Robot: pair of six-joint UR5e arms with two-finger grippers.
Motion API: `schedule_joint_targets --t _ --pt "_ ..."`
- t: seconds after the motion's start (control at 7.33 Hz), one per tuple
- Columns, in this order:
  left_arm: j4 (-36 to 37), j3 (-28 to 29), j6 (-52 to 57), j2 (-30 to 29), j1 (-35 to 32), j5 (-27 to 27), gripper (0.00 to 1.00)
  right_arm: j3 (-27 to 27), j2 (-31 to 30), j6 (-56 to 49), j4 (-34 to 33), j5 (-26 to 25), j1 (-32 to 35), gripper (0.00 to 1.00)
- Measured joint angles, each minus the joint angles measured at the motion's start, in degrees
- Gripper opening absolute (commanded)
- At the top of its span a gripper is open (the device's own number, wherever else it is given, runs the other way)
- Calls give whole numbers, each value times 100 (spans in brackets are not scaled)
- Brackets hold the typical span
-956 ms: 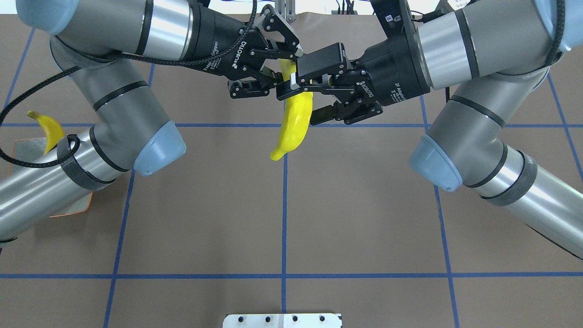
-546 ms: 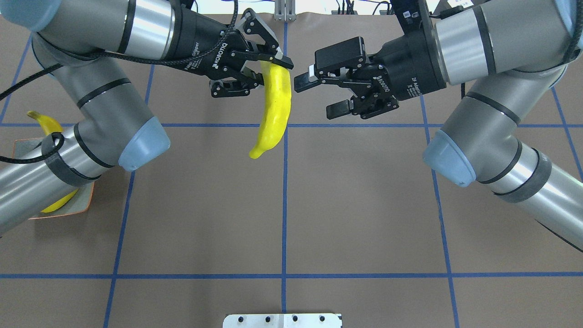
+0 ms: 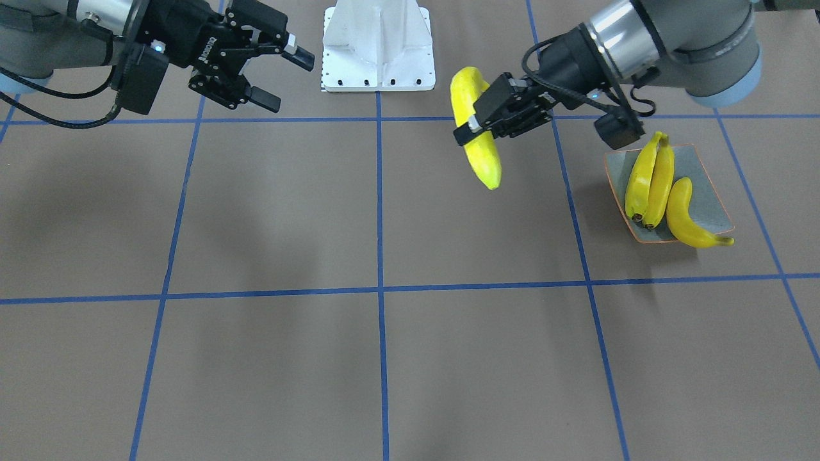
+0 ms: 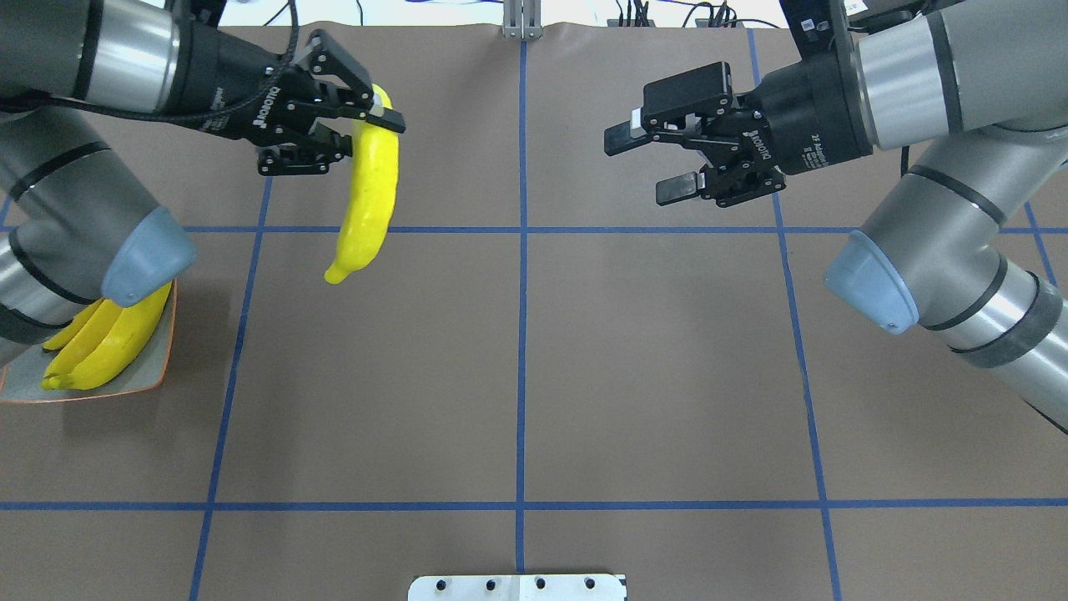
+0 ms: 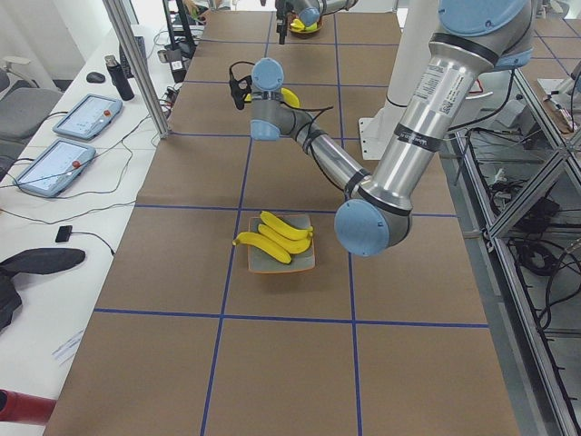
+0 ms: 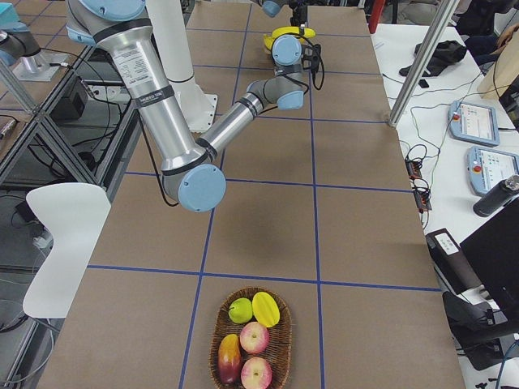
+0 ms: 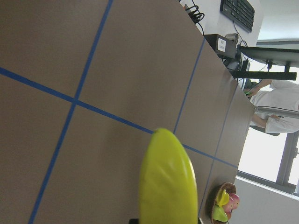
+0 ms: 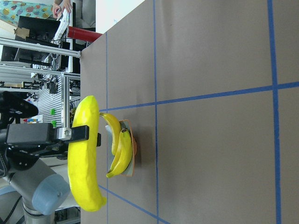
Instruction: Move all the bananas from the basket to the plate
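A yellow banana (image 4: 365, 204) hangs above the table with my left gripper (image 4: 371, 138) shut on its upper end. It also shows in the front view as the held banana (image 3: 477, 137), in the left gripper (image 3: 471, 128). The grey-green plate (image 4: 143, 382) with an orange rim lies at the table's left end. Three bananas (image 3: 648, 182) rest on the plate (image 3: 710, 192), one overhanging its edge. My right gripper (image 4: 642, 165) stands open and empty, right of the centre line. At the far right end is the basket (image 6: 220, 324), holding several other fruits.
The white robot base (image 3: 378, 45) sits at the table's robot-side edge in the middle. Blue tape lines cross the brown table cover. My left arm's elbow (image 4: 146, 259) hangs over the plate. A side desk carries tablets (image 5: 86, 116).
The right gripper let go of the banana, opened and drew back to the right. The left gripper carried the banana leftward, and the plate's bananas came into view.
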Motion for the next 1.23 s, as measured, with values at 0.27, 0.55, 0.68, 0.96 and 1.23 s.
schedule_joint_targets --t 0.27,0.55,0.68,0.96,1.23 --pt "8 -115 1110 923 -278 20 0 -5 -592 -500 -20 -19 351 100" --pt "170 -133 2254 1603 -576 221 0 -193 -1252 -1584 -75 -50 737 100" --pt "428 -143 2858 1893 -632 588 0 -327 -1466 -2008 -91 -63 951 100" --pt "1443 -337 4106 2353 -616 1648 0 -459 -1777 -2505 -108 -142 1277 100" --pt "2903 -897 4970 2671 -496 2561 0 -493 -1991 -2782 -122 -290 1361 100"
